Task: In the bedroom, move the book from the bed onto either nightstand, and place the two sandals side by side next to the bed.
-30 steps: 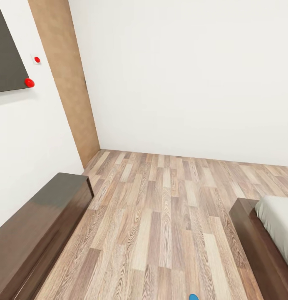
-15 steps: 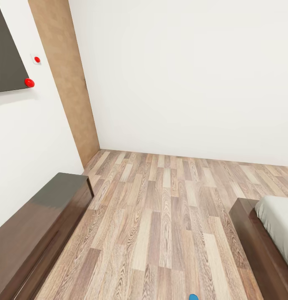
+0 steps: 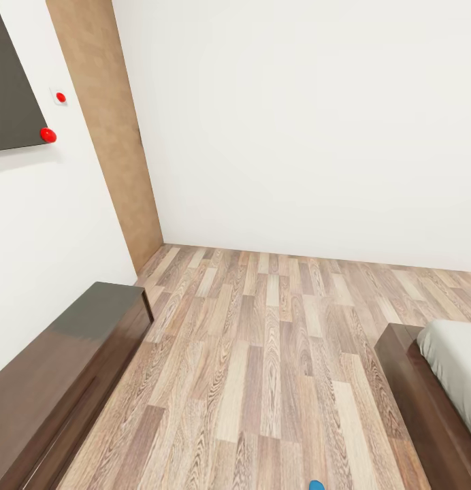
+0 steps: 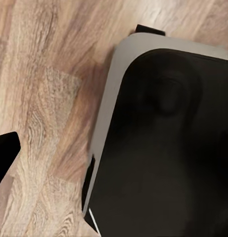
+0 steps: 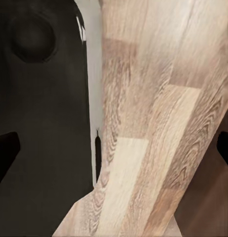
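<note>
- A low cabinet (image 3: pixel 55 381) stands along the left wall.
- The bed (image 3: pixel 436 391) lies at right.
- Floor (image 3: pixel 269 354) runs between them.
- A sandal (image 3: pixel 317 486) lies on it, nearest.

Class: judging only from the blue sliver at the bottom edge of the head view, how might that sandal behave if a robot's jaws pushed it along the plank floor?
The bright blue sandal tip looks flat, so it would probably slide, not roll or tip. The smooth wood-plank floor suggests little drag. Stiffness and weight can't be judged: too little shows.

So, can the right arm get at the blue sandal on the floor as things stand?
Probably not yet. A blue sandal tip peeks in at the head view's lower edge, on open floor beside the bed; nothing blocks it, but the arm hangs low by the robot's base.
</note>
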